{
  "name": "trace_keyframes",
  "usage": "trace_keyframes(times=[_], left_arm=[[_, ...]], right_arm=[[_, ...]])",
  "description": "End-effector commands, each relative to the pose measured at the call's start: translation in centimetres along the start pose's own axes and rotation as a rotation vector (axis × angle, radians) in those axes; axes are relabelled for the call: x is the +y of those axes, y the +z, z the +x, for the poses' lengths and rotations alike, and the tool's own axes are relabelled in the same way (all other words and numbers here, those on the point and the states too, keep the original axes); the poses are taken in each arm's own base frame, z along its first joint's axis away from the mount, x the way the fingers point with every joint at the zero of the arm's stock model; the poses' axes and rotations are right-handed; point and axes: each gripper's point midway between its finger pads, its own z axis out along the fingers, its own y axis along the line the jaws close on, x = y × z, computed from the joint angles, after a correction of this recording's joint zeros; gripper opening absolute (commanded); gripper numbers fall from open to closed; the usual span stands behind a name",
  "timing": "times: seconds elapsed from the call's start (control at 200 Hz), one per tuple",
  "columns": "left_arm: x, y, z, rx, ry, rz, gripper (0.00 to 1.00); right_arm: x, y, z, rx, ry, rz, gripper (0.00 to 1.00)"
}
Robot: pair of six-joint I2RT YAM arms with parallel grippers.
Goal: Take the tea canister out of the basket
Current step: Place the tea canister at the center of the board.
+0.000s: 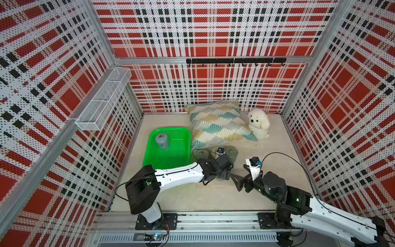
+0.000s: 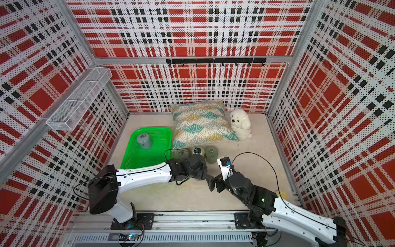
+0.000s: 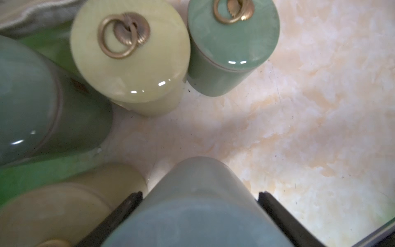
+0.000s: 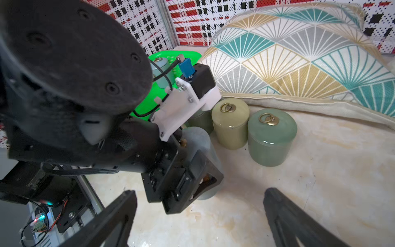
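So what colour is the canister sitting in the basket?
The canister is grey-blue; clearest in a top view.

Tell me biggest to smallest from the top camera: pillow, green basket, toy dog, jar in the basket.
In a top view:
1. pillow
2. green basket, somewhat smaller
3. toy dog, though it sits farther back
4. jar, clearly smallest

Bright, even light falls from overhead. White glints sit on the pale yellow canister (image 3: 130,49) ahead of the left jaws, with a soft shadow on the counter (image 3: 213,128) beside it. The grey-green tea canister (image 3: 192,209) between those jaws is blurred. The pegboard walls (image 1: 42,85) splay at the edges of both top views.
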Motion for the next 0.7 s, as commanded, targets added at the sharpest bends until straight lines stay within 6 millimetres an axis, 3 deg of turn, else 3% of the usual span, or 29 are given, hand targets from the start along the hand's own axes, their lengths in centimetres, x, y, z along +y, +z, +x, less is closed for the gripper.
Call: trace_keyframes(times=[0.0,0.22,0.496,0.696], left_arm=[[-1.0,0.6,-1.0,-0.05,-0.002,0.03,0.75],[0.6,2.9,-0.2,-0.02,0.01,-0.03,0.76],[1.0,3.7,0.2,-0.007,0.021,-0.048,0.78],[1.0,4.0,0.4,0.001,0.022,-0.05,0.88]], right_arm=[[-0.1,0.1,1.1,0.032,0.012,-0.003,1.0],[-0.1,0.2,1.3,0.032,0.014,-0.004,1.0],[0.0,0.5,1.6,0.042,0.008,-0.007,1.0],[0.2,0.7,2.0,0.06,0.0,-0.015,1.0]])
